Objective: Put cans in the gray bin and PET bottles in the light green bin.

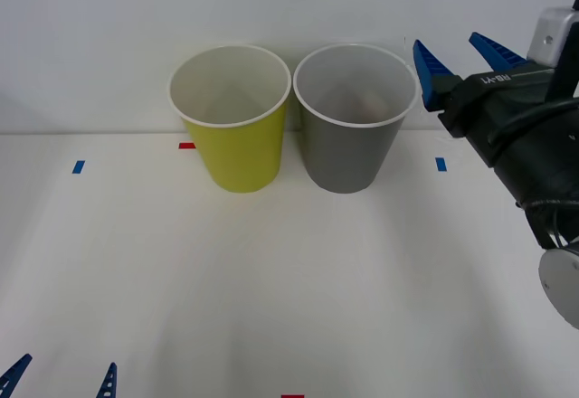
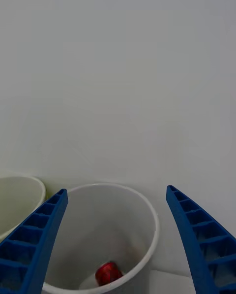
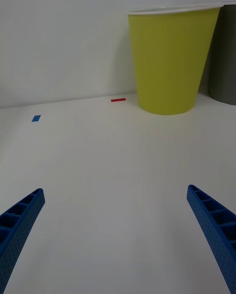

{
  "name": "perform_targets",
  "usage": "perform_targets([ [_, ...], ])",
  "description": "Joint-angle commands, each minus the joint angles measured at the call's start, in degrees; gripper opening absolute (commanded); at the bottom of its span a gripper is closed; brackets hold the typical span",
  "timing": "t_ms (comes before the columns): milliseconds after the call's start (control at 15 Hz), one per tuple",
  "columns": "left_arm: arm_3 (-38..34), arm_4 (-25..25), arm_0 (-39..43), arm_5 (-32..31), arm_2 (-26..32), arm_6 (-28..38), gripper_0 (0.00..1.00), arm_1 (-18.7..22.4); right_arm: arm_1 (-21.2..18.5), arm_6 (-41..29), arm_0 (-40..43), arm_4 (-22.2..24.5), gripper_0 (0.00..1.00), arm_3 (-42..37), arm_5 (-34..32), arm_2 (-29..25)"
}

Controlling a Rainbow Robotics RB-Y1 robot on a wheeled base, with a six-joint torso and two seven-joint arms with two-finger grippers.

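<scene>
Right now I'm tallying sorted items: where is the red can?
The red can lies at the bottom of the gray bin, which stands right of the light green bin, with the open right gripper beside its rim.

At the centre of your frame two bins stand side by side on the white table (image 1: 271, 280), nearly touching: the light green bin (image 1: 237, 118) left, the gray bin (image 1: 351, 118) right. Your right gripper (image 1: 463, 61) hangs at upper right beside the gray rim, fingers spread. Your left gripper (image 1: 61, 378) pokes in at lower left, fingers apart.
</scene>
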Motion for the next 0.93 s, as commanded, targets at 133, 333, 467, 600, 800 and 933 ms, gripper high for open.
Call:
perform_targets([
  [133, 0.0, 0.0, 0.0, 0.0, 0.0, 0.0, 1.0, 0.0, 1.8, 0.1, 9.3, 1.1, 0.64, -5.1, -0.1, -0.5],
  [333, 0.0, 0.0, 0.0, 0.0, 0.0, 0.0, 1.0, 0.0, 6.3, 1.1, 12.6, 1.1, 0.64, -5.6, -1.7, -0.3],
  [467, 0.0, 0.0, 0.0, 0.0, 0.0, 0.0, 1.0, 0.0, 7.5, 1.9, 12.1, 0.8, 0.65, -3.3, -4.2, -0.2],
  [600, 0.0, 0.0, 0.0, 0.0, 0.0, 0.0, 1.0, 0.0, 5.9, 3.1, 12.2, 1.1, 0.65, 5.7, -17.9, 1.9],
  [800, 0.0, 0.0, 0.0, 0.0, 0.0, 0.0, 1.0, 0.0, 3.2, 4.9, 13.4, 2.1, 0.64, 15.6, -31.7, 3.3],
  [933, 0.0, 0.0, 0.0, 0.0, 0.0, 0.0, 1.0, 0.0, 2.3, 6.1, 15.7, 2.9, 0.64, 20.2, -38.8, 3.6],
])
